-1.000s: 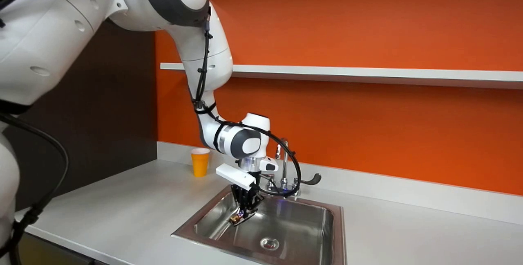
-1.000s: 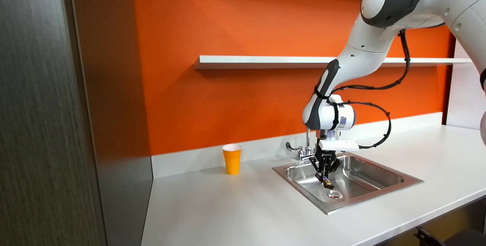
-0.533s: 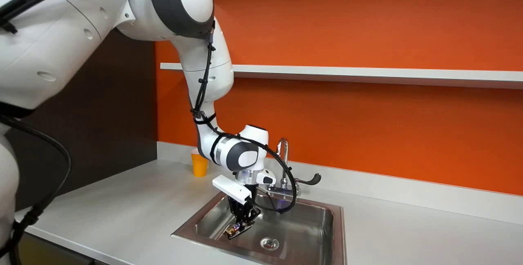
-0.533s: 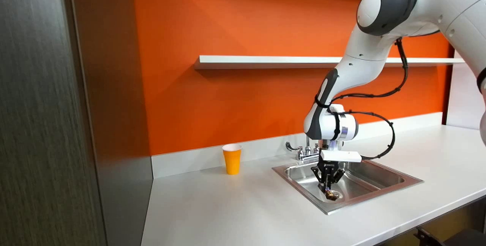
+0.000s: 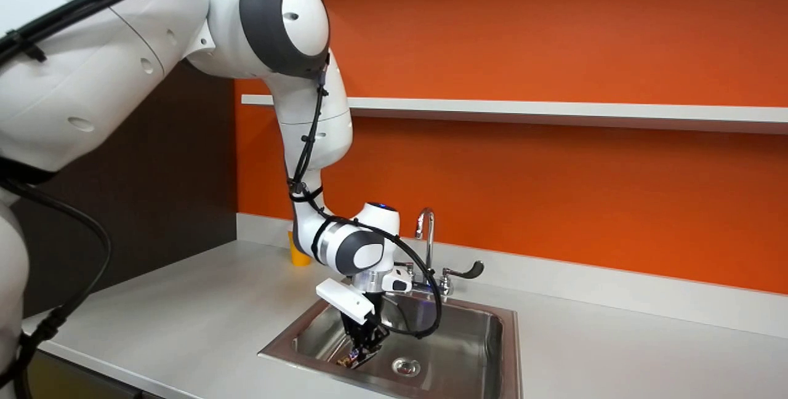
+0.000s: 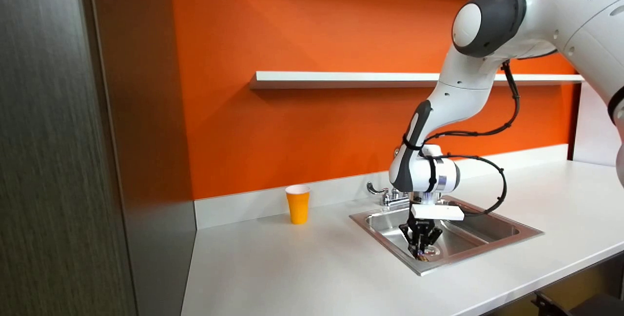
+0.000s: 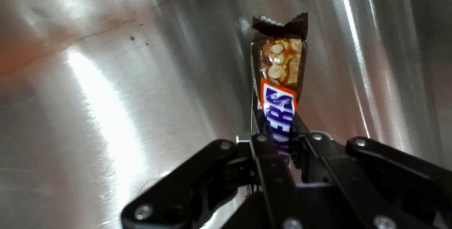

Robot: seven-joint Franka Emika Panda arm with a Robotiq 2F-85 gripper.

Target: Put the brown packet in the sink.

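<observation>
The brown packet is a small Snickers wrapper in dark brown with a white, blue and red label. In the wrist view my gripper is shut on its lower half, and the upper half sticks out past the fingertips. In both exterior views the gripper points down inside the steel sink, near its front left part. The packet also shows small at the fingertips. I cannot tell whether it touches the sink floor.
The chrome faucet stands behind the sink, with a dark-ended handle. A yellow-orange cup stands on the counter beside the back wall. A white shelf runs along the orange wall above. The drain lies close to the gripper.
My arm has come down, lowering the gripper and the packet deeper into the sink and a little toward the front edge. The gripper has stayed shut on the packet.
</observation>
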